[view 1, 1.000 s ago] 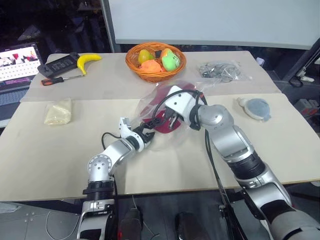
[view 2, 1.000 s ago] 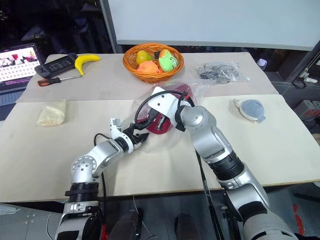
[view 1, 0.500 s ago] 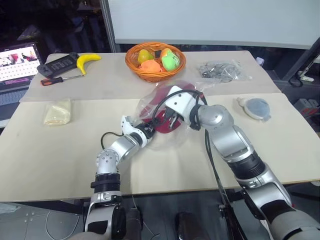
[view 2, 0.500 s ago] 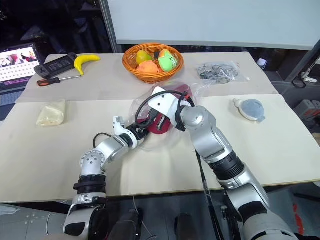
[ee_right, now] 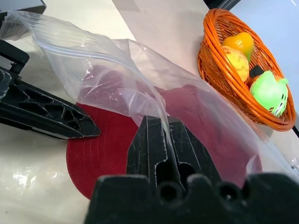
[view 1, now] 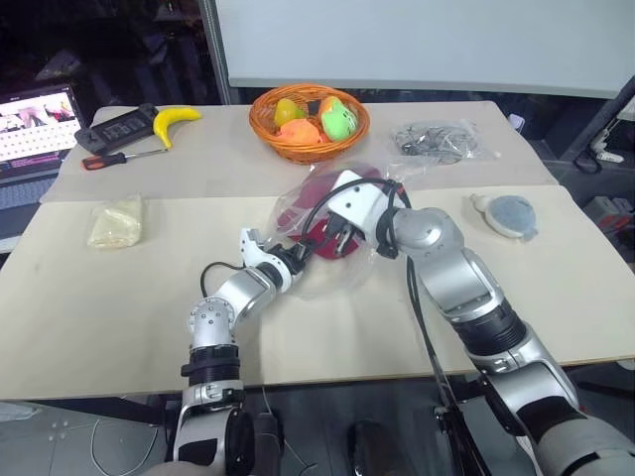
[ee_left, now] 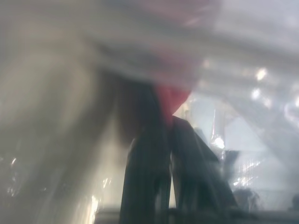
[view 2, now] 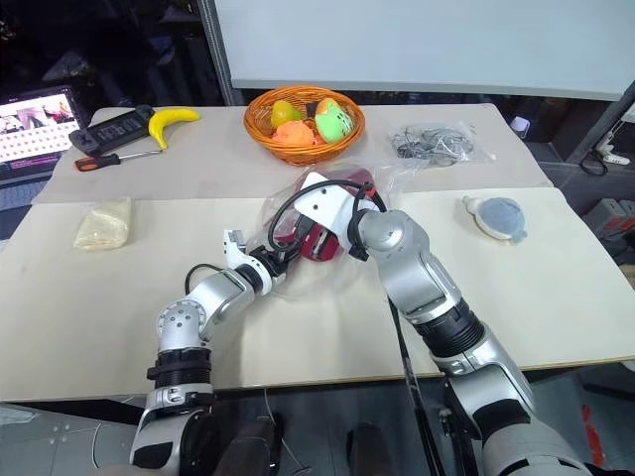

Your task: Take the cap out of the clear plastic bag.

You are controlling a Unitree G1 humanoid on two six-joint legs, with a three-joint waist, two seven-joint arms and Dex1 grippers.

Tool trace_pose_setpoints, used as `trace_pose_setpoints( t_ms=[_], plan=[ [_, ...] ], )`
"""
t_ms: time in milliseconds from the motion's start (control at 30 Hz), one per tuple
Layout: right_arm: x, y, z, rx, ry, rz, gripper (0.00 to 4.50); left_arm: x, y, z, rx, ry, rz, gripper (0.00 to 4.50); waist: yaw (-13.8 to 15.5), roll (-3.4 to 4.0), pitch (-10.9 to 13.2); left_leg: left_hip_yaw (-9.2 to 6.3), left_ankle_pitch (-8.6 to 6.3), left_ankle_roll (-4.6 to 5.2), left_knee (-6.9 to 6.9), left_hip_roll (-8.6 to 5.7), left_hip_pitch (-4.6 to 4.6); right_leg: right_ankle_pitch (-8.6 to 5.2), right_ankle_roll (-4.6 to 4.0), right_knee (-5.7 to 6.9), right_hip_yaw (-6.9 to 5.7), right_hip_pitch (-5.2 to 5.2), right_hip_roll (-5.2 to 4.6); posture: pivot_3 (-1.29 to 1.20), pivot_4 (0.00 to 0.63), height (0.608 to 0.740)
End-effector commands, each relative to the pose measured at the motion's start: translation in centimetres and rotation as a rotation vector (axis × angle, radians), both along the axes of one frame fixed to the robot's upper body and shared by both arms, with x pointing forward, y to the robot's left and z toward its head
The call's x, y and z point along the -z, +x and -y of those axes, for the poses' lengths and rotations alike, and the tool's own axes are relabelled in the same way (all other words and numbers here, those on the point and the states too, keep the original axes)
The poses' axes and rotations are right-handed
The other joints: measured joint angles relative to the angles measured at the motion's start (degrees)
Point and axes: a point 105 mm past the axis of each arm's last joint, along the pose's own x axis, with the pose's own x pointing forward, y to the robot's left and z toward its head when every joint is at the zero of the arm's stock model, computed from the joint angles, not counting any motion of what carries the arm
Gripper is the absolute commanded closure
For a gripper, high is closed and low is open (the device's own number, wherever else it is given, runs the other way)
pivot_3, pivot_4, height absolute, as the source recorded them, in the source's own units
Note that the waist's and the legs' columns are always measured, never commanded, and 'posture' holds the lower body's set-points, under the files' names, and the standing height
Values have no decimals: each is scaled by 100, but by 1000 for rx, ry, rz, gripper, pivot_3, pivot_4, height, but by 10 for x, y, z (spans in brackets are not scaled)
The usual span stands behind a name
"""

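Nearest the robot, on the pale table, the left gripper reaches into the mouth of the clear plastic bag, its two black fingers pressed together on the edge of the cap's brim, a red sliver showing at their tips in the left wrist view. Just beyond it, the right gripper has its fingers clamped on a fold of the bag's upper sheet, holding the film lifted above the cap. That maroon cap lies inside the bag near the table's middle, brim toward the left gripper.

Farther back stands an orange wicker basket of toy fruit. To its left lie a banana, a screwdriver and a dark controller; a pale yellow packet sits nearer. To the right are a small bag of dark items and a bluish-white disc.
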Motion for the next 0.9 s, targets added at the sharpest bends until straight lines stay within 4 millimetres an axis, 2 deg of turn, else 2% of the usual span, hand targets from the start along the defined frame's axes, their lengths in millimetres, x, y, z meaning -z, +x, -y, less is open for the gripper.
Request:
trace_pose_setpoints(
  t_ms=[33, 233, 333, 400, 533, 733, 800, 900],
  plan=[
    [-17, -3, -3, -20, 9, 66, 4500, 12, -2, -3, -30, 0, -37, 4465, 0, 0, 0, 0, 0, 0, 0, 0, 0, 0, 0, 0, 0, 0, 0, 0, 150, 740],
    [-17, -4, -3, -21, 8, 65, 4500, -5, -12, 10, 63, -41, 33, 4465, -2, 0, 0, 0, 0, 0, -3, 0, 0, 0, 0, -3, 0, -1, 0, 0, 150, 740],
    [-17, -5, -3, -22, 11, 65, 4500, -18, -23, 10, 99, -105, 72, 4465, -5, 0, 0, 0, 0, 0, -4, 0, -2, 0, 0, -7, 0, -1, 0, 0, 150, 740],
    [-16, -4, -2, -20, 11, 62, 4500, -25, -30, 3, 83, -147, 64, 4465, -4, 0, 0, 0, -1, 0, -8, 1, -3, 0, 0, -13, 0, -2, -1, 0, 150, 740],
    [-17, 2, 11, 12, -15, 77, 4500, -55, -62, -18, 96, -225, 121, 4465, -12, 0, 0, 0, -3, 1, -9, 4, -9, 1, 0, -23, 3, -4, -4, 0, 150, 740],
    [-18, 4, 14, 21, -11, 84, 4500, -71, -99, -34, 68, -233, 232, 4465, 2, 0, 0, 1, -3, 2, -3, 2, -9, 3, 1, -21, 4, -2, -3, 0, 150, 740],
    [-19, 5, 15, 23, -5, 84, 4500, -67, -108, -33, 89, -193, 242, 4465, 12, 0, 1, 2, -3, 2, -2, 1, -9, 4, 3, -28, 4, 0, -3, 0, 150, 740],
    [-18, 7, 15, 25, -7, 88, 4500, -61, -111, -30, 92, -195, 214, 4465, 31, 0, 0, -1, -2, 2, -5, 2, -9, 4, 2, -27, 0, 0, -2, 0, 150, 740]
  ],
)
